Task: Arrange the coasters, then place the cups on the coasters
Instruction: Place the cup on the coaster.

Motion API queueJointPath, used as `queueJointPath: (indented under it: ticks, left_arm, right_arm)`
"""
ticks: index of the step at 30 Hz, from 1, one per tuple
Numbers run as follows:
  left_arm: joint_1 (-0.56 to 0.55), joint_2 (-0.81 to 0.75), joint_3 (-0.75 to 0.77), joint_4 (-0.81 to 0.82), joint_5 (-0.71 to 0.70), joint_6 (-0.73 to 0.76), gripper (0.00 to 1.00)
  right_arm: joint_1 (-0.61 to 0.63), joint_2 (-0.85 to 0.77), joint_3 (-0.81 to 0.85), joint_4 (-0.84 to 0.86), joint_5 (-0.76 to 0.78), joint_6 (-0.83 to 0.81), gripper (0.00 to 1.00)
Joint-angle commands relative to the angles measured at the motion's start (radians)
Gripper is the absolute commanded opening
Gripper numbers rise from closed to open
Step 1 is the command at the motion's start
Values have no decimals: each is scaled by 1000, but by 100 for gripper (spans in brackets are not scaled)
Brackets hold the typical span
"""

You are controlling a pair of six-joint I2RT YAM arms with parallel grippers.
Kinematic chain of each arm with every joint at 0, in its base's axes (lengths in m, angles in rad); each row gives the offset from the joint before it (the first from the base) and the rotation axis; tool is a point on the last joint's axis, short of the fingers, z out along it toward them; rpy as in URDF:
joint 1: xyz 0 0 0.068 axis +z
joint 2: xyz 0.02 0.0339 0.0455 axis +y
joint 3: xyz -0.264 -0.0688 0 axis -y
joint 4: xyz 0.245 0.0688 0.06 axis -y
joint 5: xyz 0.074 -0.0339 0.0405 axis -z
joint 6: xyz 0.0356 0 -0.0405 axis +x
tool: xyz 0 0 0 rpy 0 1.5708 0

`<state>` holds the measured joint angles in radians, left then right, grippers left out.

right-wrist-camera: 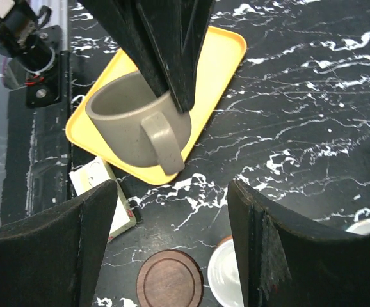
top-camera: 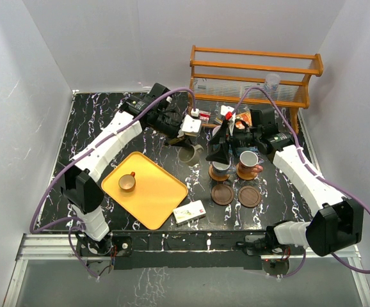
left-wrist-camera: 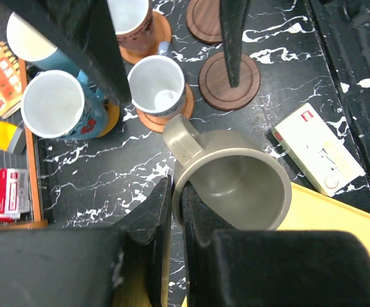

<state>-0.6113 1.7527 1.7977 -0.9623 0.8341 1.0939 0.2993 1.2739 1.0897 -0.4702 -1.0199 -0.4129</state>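
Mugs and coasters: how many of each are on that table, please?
Mugs: 6, including the grey mug
Bare coasters: 2
Coasters under mugs: 3 visible
Total: 11

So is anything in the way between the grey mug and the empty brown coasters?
Yes, maybe. The left tool holds the grey mug by its rim. The open right tool hangs near the empty brown coasters, so it could block the way down. Nothing else lies between.
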Motion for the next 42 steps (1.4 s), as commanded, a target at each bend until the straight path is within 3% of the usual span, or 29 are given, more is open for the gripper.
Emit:
queueJointPath:
  ticks: [1, 25, 35, 40, 42]
  left_arm:
    - [-30, 12, 45, -71, 77, 96, 0]
    - [-60, 35, 66, -87, 79, 110, 0]
    - [-61, 38, 63, -86, 83, 109, 0]
    - [-60, 37, 62, -87, 88, 107, 0]
    - [-61, 34, 57, -87, 83, 107, 0]
  right_arm:
    - [13, -1, -4, 76, -115, -4, 68]
    - [44, 30, -68, 146, -179, 35, 45]
    - [46, 45, -76, 180, -175, 65, 26]
    - [47, 43, -76, 180, -151, 58, 2]
    - [46, 32, -78, 174, -136, 42, 0]
